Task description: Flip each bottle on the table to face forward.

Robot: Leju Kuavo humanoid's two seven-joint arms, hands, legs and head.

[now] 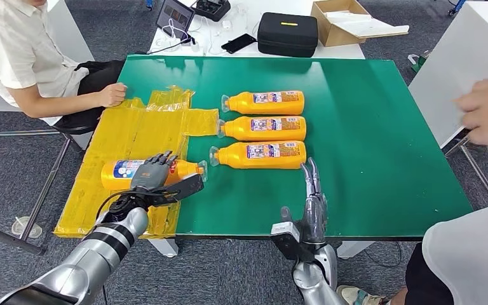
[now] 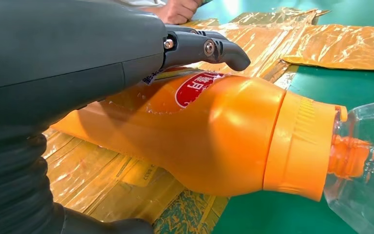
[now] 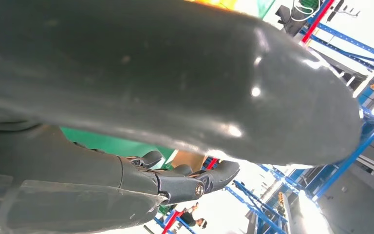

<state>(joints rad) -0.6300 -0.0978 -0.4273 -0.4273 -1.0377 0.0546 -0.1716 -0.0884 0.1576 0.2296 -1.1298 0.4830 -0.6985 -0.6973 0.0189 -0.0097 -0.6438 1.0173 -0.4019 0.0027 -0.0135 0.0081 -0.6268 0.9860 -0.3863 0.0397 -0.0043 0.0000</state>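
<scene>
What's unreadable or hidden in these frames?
- Fourth bottle: head view, left hand covers its middle; the left wrist view cuts its label off behind the fingers.
- Labels on the three lined-up bottles: too small to read.
- Right hand: wrist view blocked by its own thumb.

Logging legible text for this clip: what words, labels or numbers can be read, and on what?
Held bottle, red label: white characters, cut off by the left hand, not readable.
Yellow sheet: small printed digits, too blurred.
Three bottles in a row: labels too small.
Black case: yellow mark, unreadable.
</scene>
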